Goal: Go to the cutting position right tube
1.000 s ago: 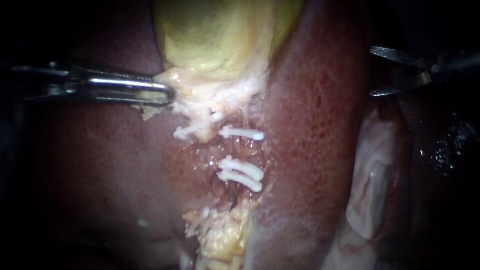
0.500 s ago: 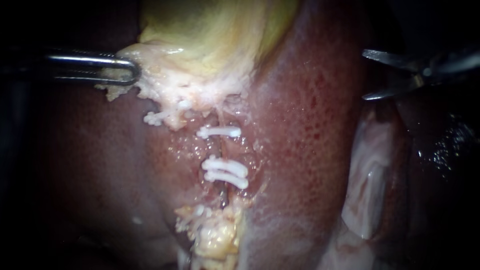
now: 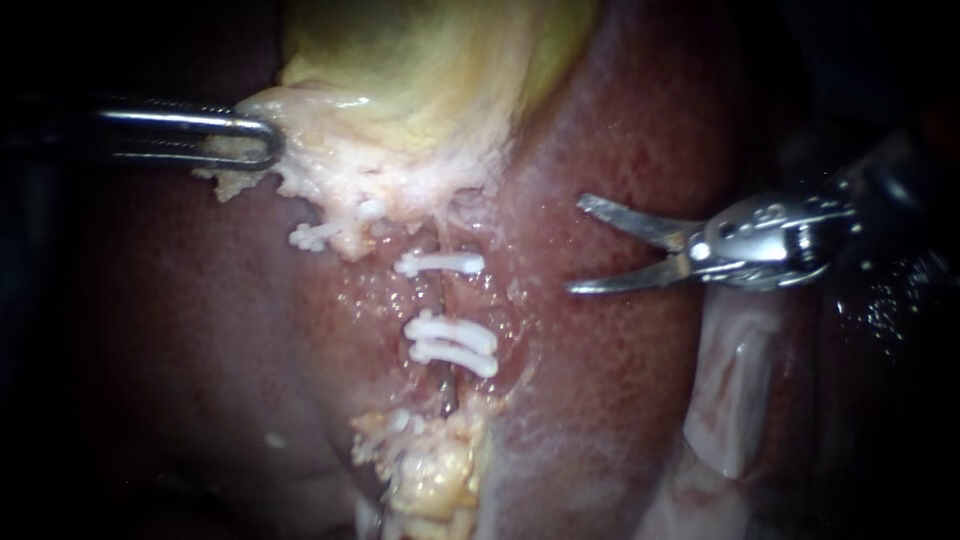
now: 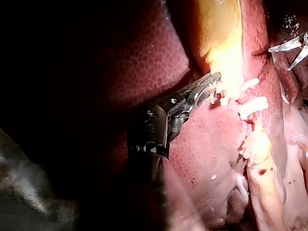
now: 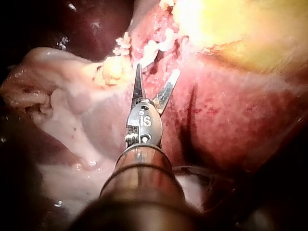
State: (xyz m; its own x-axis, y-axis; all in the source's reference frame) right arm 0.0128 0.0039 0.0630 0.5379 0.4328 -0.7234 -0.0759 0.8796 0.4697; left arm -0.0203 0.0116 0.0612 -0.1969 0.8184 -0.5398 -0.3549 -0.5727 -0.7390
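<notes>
Left instrument: my slender steel left instrument (image 3: pixel 262 142), jaws clamped on the pale edge of the yellow gallbladder (image 3: pixel 430 60).
Right instrument: my right instrument (image 3: pixel 576 245) with curved blades, jaws apart and holding nothing, over the dark red liver (image 3: pixel 620 380).
Right tube: thin reddish right tube (image 3: pixel 441 297), faint between its white plastic clips (image 3: pixel 440 264); it seems to lie just ahead of the blade tips, untouched.
</notes>
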